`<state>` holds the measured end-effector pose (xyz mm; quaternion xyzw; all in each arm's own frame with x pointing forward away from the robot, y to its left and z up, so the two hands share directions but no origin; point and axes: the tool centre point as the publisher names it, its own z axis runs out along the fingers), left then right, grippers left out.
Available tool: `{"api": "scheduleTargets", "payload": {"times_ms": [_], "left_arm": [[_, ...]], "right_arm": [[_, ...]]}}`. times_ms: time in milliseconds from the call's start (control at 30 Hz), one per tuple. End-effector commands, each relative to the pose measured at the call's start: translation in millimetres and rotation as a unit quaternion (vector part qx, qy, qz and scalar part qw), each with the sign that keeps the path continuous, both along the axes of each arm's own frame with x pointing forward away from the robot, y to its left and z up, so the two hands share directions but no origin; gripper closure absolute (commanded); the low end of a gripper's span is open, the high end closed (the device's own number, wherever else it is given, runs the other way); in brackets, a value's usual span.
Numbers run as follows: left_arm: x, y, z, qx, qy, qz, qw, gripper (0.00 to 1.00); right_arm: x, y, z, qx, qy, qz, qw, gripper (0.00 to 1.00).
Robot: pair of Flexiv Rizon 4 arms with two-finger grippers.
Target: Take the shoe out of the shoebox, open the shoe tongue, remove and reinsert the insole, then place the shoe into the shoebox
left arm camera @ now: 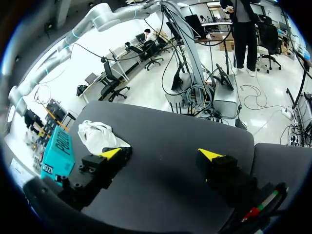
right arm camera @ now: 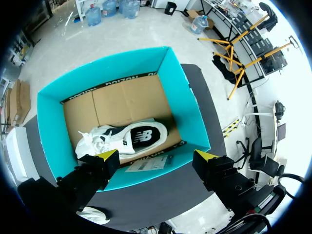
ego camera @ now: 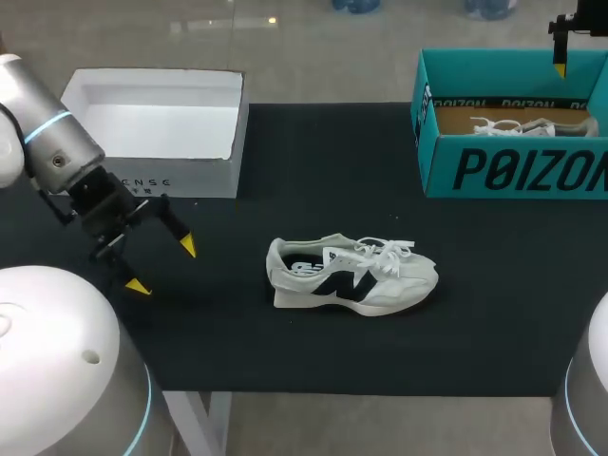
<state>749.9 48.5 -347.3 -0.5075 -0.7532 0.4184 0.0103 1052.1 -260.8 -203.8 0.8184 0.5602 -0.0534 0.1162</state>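
Left gripper (ego camera: 163, 267): fingers apart, holding nothing; it hangs over the left part of the black table cover (ego camera: 285, 171), in front of the white box and well apart from the shoe
Left wrist view: the open yellow tips frame bare black cover; the shoe shows beyond one finger, the shoebox further off
Right gripper (right arm camera: 156, 157): fingers apart, nothing between them; positioned above the shoebox, at its near wall
Shoe (ego camera: 351, 275): white and grey, on the table cover near the middle, sole down, toe toward the right arm's side, laces loose
Shoebox (ego camera: 513, 171): teal, open, at the far right of the table
Second shoe (right arm camera: 124, 137): white, sole down on the cardboard floor of the shoebox
White box (ego camera: 190, 180): open, at the far left of the table
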Motion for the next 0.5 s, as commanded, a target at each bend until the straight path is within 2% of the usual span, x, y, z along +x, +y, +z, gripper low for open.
{"api": "scheduleTargets", "payload": {"times_ms": [33, 67, 200, 267, 333, 400, 500], "left_arm": [[-0.9, -0.1, 0.4, 0.001, -0.002, 0.000, 1.000, 0.00], [-0.9, -0.1, 0.4, 0.001, -0.002, 0.000, 1.000, 0.00], [-16.6, -0.9, -12.9, -0.026, 0.053, 0.112, 0.992, 0.00], [-27.8, -5.6, -21.1, -0.009, 0.031, 0.173, 0.984, 0.00], [-37.8, -6.3, -24.2, -0.054, 0.092, 0.218, 0.970, 0.00], [-42.2, -4.0, -26.6, -0.084, 0.139, 0.281, 0.946, 0.00], [-51.7, -0.9, -27.9, -0.112, 0.155, 0.304, 0.933, 0.00]], "right_arm": [[-0.6, -0.2, 0.2, 0.000, -0.001, 0.000, 1.000, 0.00], [-0.6, -0.2, 0.2, 0.000, -0.001, 0.000, 1.000, 0.00], [-0.6, -0.2, 0.2, 0.000, -0.001, 0.000, 1.000, 0.00], [-0.6, -0.2, 0.2, 0.000, -0.001, 0.000, 1.000, 0.00], [-0.6, -0.2, 0.2, 0.000, -0.001, 0.000, 1.000, 0.00], [-0.6, -0.2, 0.2, 0.000, -0.001, 0.000, 1.000, 0.00], [-0.6, -0.2, 0.2, 0.000, -0.001, 0.000, 1.000, 0.00]]}}
